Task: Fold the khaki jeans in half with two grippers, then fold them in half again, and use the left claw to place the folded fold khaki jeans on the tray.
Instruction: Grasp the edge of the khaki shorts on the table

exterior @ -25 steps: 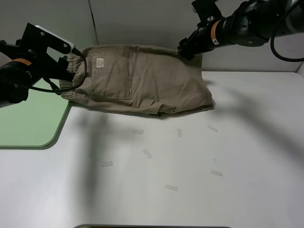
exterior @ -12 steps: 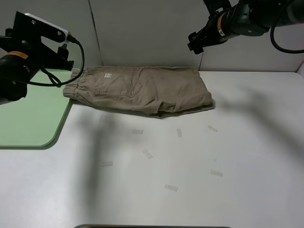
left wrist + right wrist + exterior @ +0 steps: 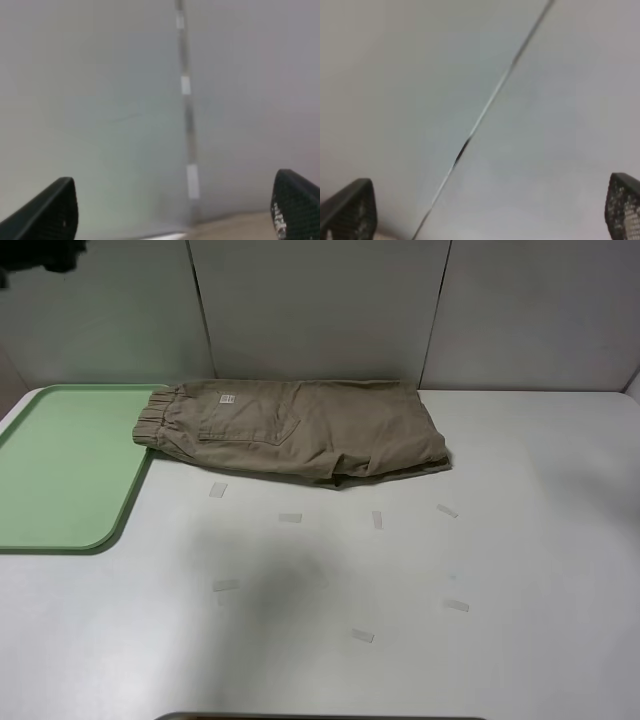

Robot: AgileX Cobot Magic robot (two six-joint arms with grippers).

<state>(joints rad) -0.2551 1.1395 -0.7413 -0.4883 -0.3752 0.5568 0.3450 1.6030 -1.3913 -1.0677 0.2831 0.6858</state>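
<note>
The khaki jeans [image 3: 300, 430] lie folded flat at the back of the white table, with the elastic waistband [image 3: 155, 422] at their left end touching the right rim of the tray [image 3: 60, 470]. The pale green tray holds nothing. Only a dark scrap of the left arm [image 3: 40, 252] shows in the top left corner of the exterior view; the right arm is outside it. In the left wrist view my left gripper [image 3: 172, 210] stands open, facing the grey wall. My right gripper [image 3: 487, 210] is open too, with only wall between its fingertips.
Several small pale tape strips [image 3: 290, 518] dot the table in front of the jeans. Grey wall panels with vertical seams [image 3: 200, 310] stand right behind the jeans. A dark edge [image 3: 320, 717] runs along the table's front.
Both grippers let go of the jeans, opened wider and rose out of the exterior view. The lifted layer dropped, leaving the jeans folded flat.
</note>
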